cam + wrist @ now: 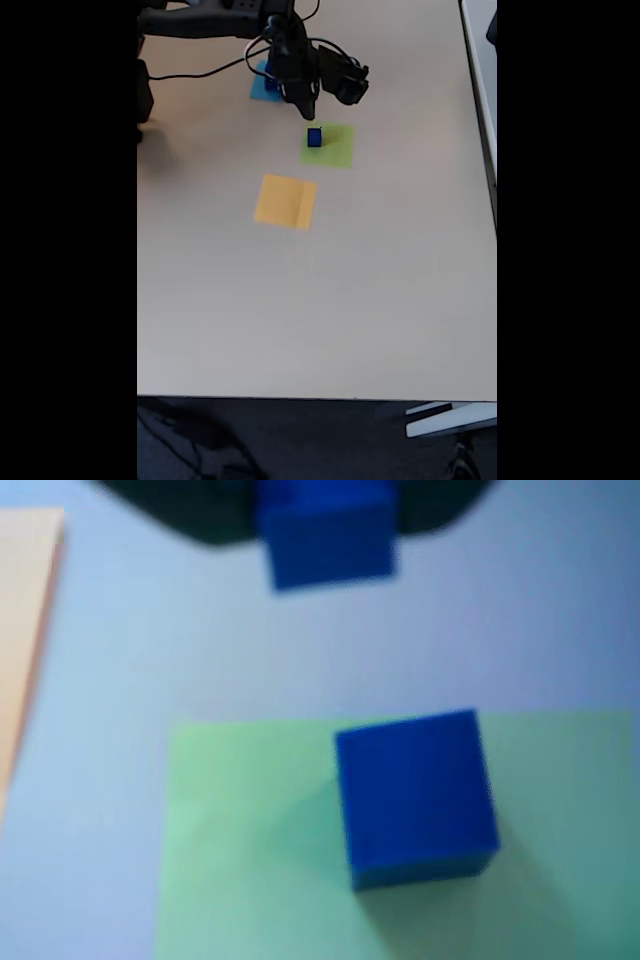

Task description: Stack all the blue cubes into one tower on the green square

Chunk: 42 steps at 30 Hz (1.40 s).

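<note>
— What has the tool got?
— It grips a smaller blue cube, held above the bench.
— And the target?
— The larger blue cube sits on the green square, lower and slightly right in the wrist view; the carried cube isn't over it yet.

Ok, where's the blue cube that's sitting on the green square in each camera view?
Wrist view: the blue cube sits lower middle, on the upper middle part of the green square.
Fixed view: the same cube is a small dark-blue spot upper middle, on the square's left part, just below the gripper.
Shared landmark: the green square.
</note>
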Each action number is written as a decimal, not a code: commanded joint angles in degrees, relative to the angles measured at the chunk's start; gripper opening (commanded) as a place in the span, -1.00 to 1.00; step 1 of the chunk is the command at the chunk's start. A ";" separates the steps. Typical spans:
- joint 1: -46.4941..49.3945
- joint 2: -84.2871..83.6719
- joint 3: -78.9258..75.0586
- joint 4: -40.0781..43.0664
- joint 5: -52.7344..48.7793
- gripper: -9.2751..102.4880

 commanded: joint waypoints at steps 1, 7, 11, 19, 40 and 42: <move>-1.93 -0.70 -4.92 1.14 1.67 -0.83; -1.93 -5.71 -7.29 -0.18 -0.09 -0.83; -0.53 -8.26 -8.88 -2.37 -2.99 -0.83; 0.09 -9.93 -9.14 -2.99 -3.96 -0.83; -1.58 -14.15 -10.11 -3.16 -1.67 -0.83; -1.58 -14.15 -9.84 -3.25 -1.67 -0.83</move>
